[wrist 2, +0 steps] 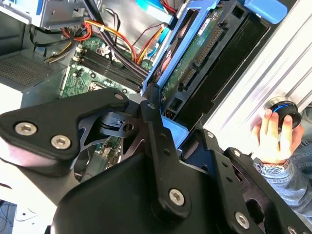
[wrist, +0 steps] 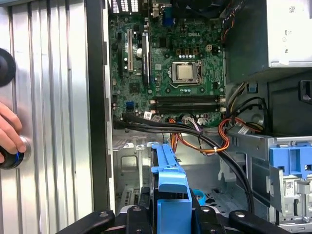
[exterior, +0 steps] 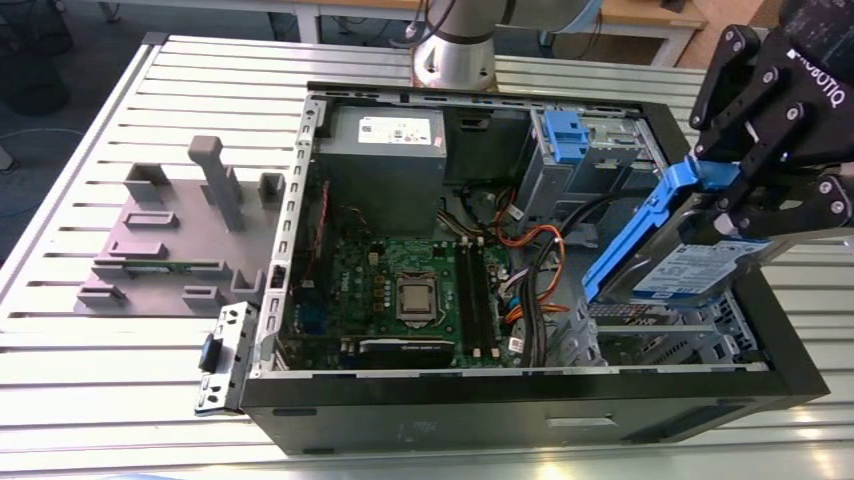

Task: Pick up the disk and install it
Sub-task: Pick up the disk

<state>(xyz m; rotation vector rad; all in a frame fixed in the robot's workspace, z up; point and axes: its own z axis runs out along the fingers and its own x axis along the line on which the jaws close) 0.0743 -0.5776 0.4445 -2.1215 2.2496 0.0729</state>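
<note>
The end effector point(exterior: 747, 205) is clenched on the disk point(exterior: 667, 250), holding it tilted on edge above the open computer case point(exterior: 534, 395), over the corner at the exterior view's right. The disk's blue bracket point(exterior: 638, 230) faces the inside of the case, and its white-and-blue label shows below the black fingers point(exterior: 801, 210). In the second wrist view the disk point(wrist 2: 195, 58) shows its circuit-board side with the connector row, the bracket point(wrist 2: 168, 58) running along its edge, and it seems to hang clear of the case's metal, though the angle makes that hard to judge. In the first wrist view the bracket point(wrist: 170, 190) stands between the fingers, with the motherboard point(wrist: 165, 63) and a bundle of orange and black cables point(wrist: 214, 136) beyond it. A second blue bracket point(exterior: 566, 135) sits in a drive bay at the case's far side. A grey stand point(exterior: 180, 225) with upright posts rests on the slatted counter point(exterior: 120, 340), well apart at the exterior view's left. A person's hand point(wrist 2: 273, 139) rests on a round knob point(wrist 2: 283, 106) on the counter beside the case.
</note>
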